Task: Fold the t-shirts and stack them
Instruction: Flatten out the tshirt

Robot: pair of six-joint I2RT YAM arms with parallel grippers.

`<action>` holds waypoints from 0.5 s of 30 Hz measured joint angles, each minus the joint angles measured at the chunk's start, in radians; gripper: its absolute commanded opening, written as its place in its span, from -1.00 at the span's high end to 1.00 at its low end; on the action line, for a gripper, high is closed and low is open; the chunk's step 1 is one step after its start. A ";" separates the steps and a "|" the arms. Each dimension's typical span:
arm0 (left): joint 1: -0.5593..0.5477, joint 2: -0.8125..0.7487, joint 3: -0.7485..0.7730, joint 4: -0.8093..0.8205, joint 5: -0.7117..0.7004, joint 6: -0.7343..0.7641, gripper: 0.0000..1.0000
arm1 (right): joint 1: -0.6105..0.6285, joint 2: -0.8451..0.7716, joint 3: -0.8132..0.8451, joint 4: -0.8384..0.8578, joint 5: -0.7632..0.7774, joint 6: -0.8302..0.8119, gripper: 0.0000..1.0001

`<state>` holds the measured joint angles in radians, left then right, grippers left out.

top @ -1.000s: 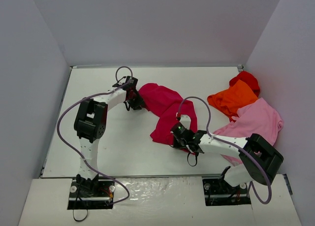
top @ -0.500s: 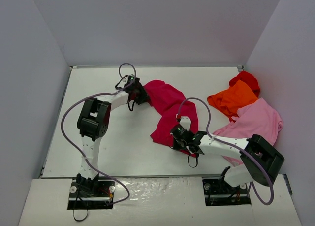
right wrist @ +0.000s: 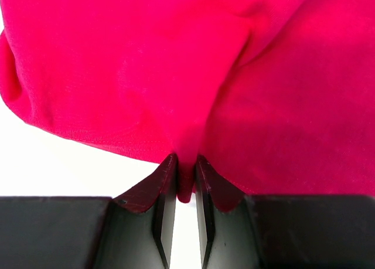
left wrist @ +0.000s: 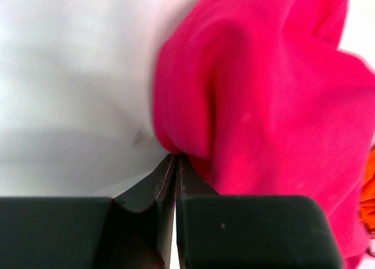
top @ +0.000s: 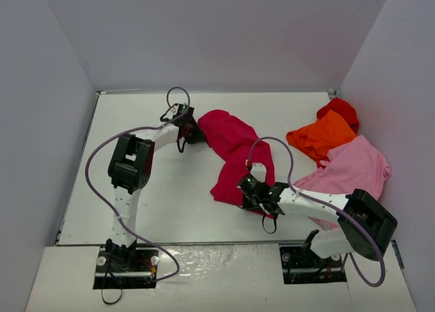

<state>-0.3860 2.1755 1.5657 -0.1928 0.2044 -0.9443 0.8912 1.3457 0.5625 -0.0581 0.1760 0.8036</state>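
White arm links (top: 126,206), black joint housings (top: 128,165), looping purple cables (top: 89,183), dark wedge-shaped fingers (left wrist: 146,190).

White worktop (top: 170,189) is seen from above, boxed by grey walls (top: 204,33) on three sides. Crimson shirt (top: 234,145) is laid crumpled about mid-worktop, strung out from far centre-left toward the near centre. Three more shirts are bunched at the right side: red shirt (top: 340,110) farthest back, orange shirt (top: 323,136) just in front and touching it, pink shirt (top: 353,164) nearest, touching the orange one.
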 measured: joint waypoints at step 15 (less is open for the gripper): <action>0.040 -0.582 0.147 -0.623 -0.313 0.255 1.00 | -0.173 0.078 0.261 -0.156 0.096 -0.216 1.00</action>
<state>-0.3456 1.5938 1.7130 -0.8163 -0.1085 -0.6888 0.7179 1.4234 0.8231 -0.2143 0.2720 0.5874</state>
